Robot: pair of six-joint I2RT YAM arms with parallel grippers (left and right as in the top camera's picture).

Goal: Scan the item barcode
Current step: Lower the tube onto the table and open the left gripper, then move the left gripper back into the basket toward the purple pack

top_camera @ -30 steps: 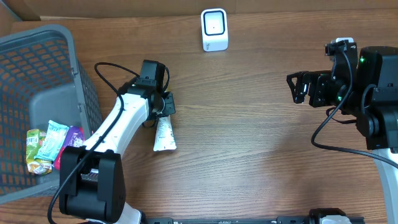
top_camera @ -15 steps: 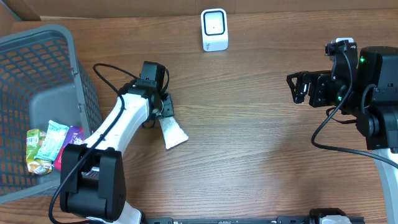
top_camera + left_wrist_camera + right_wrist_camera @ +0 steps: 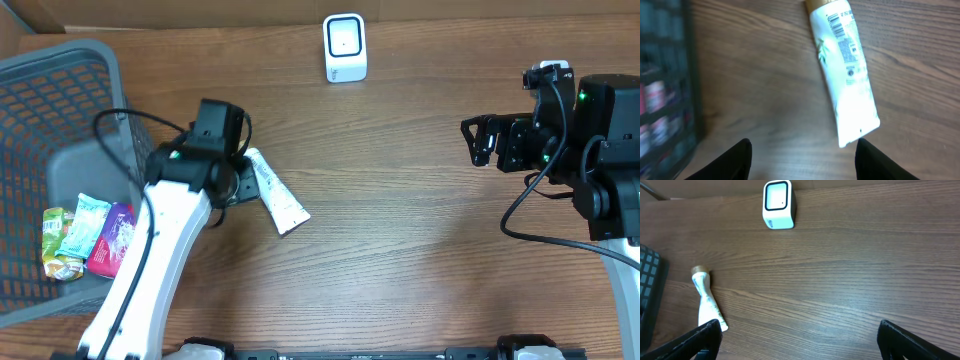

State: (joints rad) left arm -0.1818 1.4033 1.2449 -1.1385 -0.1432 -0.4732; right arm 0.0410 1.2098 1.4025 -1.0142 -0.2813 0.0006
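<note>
The left jaws stand partly open and empty, much higher than the white tube [image 3: 275, 190], which lies flat on the tabletop [image 3: 400, 260] with its barcode [image 3: 838, 23] facing up. The right jaws hang wide open and empty, well apart from the tube. The scanner [image 3: 345, 47] stands at the far edge.

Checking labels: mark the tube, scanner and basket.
tube [image 3: 278, 197], overhead view, middle of its white body.
scanner [image 3: 345, 45], overhead view, centre of its window face.
basket [image 3: 50, 110], overhead view, bare mesh wall.
</note>
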